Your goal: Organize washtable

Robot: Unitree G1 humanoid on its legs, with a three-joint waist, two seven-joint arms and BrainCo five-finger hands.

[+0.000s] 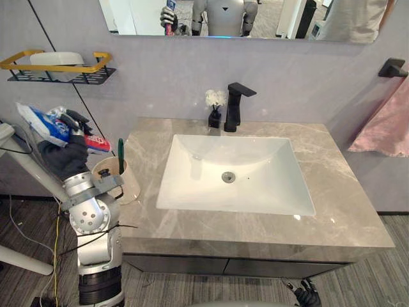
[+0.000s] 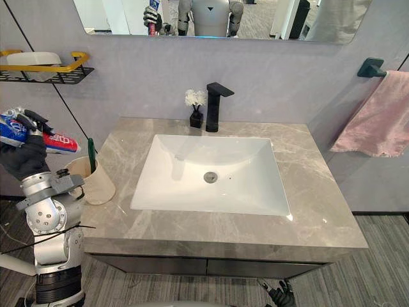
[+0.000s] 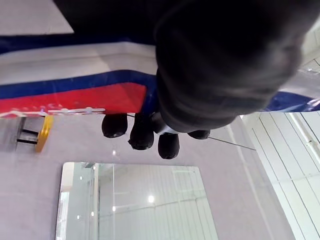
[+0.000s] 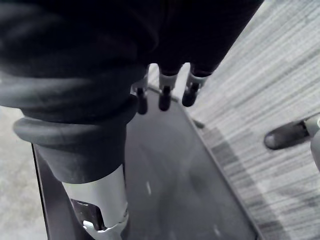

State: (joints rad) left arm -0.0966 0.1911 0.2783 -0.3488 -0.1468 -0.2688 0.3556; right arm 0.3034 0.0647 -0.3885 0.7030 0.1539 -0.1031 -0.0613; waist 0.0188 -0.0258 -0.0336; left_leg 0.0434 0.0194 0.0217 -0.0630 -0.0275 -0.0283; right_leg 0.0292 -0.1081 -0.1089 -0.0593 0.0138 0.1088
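Observation:
My left hand (image 1: 64, 155) is raised at the counter's left edge, its fingers (image 3: 142, 136) curled round a white, blue and red toothpaste tube (image 1: 46, 123) that lies roughly level in it. Just below and to the right of that hand, a beige cup (image 1: 121, 182) stands on the grey marble counter (image 1: 345, 211), with a green toothbrush (image 1: 121, 151) upright in it. The tube is above the cup's left side and not in it. My right hand (image 1: 307, 295) hangs low in front of the cabinet, fingers (image 4: 164, 97) relaxed and holding nothing.
A white sink basin (image 1: 236, 173) takes up the counter's middle, with a black faucet (image 1: 233, 105) and a small black vase of white flowers (image 1: 215, 109) behind it. A black-and-yellow wall shelf (image 1: 61, 67) hangs at upper left, and a pink towel (image 1: 386, 125) at right.

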